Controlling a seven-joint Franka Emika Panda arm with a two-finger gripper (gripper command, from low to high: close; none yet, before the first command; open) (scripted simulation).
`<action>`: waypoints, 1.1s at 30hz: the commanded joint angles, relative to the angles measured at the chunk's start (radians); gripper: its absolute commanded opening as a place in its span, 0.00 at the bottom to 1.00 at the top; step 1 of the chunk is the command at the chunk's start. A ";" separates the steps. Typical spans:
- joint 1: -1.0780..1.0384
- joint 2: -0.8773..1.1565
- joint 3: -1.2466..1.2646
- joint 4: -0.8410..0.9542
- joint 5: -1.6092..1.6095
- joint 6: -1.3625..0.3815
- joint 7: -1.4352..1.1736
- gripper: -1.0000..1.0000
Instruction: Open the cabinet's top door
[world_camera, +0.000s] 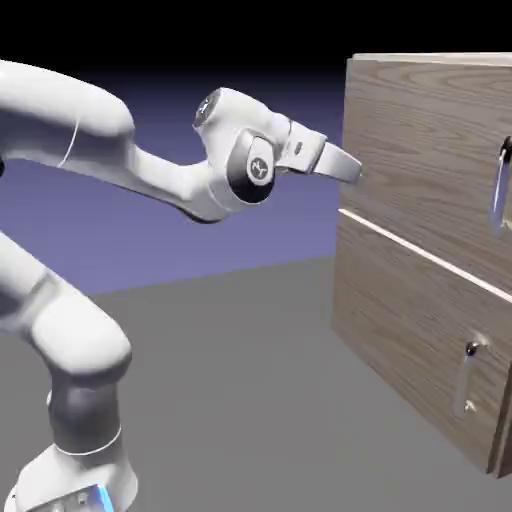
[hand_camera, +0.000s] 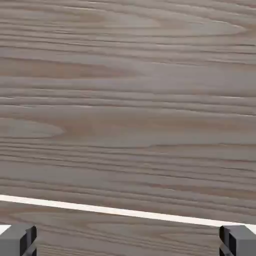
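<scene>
Nearest to the camera is the thick white arm (world_camera: 70, 340), which rises from the lower left corner and bends over toward the right. At its end the gripper (world_camera: 350, 168) points level at the cabinet (world_camera: 400, 300), close to the left edge of the wooden front and high up on it. Whether it touches the wood, the side view does not let me tell.

The cabinet stands on the right side of the grey table (world_camera: 230, 380). The top door (world_camera: 420, 150) is the upper panel, and it lies flush with the front, so it is shut. Its long silver handle (world_camera: 499, 185) is at the far right of the panel, well apart from the gripper. Under a pale seam is the lower door (world_camera: 400, 330) with a shorter handle (world_camera: 467, 380).

In the hand view the wood grain (hand_camera: 128, 100) fills almost everything, with the pale seam (hand_camera: 125, 211) crossing low. The two grey fingertips (hand_camera: 20, 240) sit in the bottom corners, wide apart, with nothing between them.
</scene>
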 joint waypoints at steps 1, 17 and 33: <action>0.018 -0.005 -0.020 0.013 -0.044 0.000 0.031 0.50; 0.314 -0.088 -0.337 0.223 -0.739 0.006 0.527 0.50; 0.610 -0.171 -0.655 0.434 -1.435 0.012 1.024 0.50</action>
